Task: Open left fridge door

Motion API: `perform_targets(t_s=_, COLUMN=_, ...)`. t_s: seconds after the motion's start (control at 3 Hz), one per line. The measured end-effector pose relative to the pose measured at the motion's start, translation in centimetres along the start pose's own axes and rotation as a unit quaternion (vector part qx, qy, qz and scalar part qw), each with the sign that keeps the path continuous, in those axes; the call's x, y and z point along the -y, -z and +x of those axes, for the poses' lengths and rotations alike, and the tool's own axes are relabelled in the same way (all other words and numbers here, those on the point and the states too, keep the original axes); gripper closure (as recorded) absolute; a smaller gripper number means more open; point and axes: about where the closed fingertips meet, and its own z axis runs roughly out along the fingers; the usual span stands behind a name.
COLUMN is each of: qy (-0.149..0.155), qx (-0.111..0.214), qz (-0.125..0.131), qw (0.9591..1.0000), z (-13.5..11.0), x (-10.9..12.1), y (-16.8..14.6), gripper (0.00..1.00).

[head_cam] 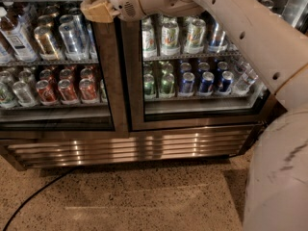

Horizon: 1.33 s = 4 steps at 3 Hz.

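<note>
The fridge [130,146] is a wide steel drinks cooler with two glass doors and a louvred grille along its base. The left fridge door [103,76] shows red and silver cans behind its glass and stands closed. The twin right door [137,81] shows green and blue cans. My gripper [94,8] is at the top of the view, against the upper right edge of the left door's frame, near the seam between the two doors. My arm reaches in from the right.
A black cable [33,196] lies on the speckled floor at the lower left. My white base [279,177] fills the lower right corner. A bottle [14,32] stands on the upper left shelf.
</note>
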Motion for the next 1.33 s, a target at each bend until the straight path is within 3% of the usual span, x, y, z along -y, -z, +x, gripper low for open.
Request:
perform_targets(t_s=0.33, qy=0.0, qx=0.0, qz=0.0, qw=1.0, z=0.0, x=0.0, y=0.0, gripper=0.58)
perform_targets(t_s=1.0, qy=0.01, qx=0.008, qz=-0.034, qw=0.9993, z=-1.0, x=-2.5, y=-0.4, gripper=0.11)
perform_targets(t_s=1.33, qy=0.01, qx=0.008, qz=-0.034, qw=0.9993, z=-0.9, x=-2.7, y=-0.2, gripper=0.0)
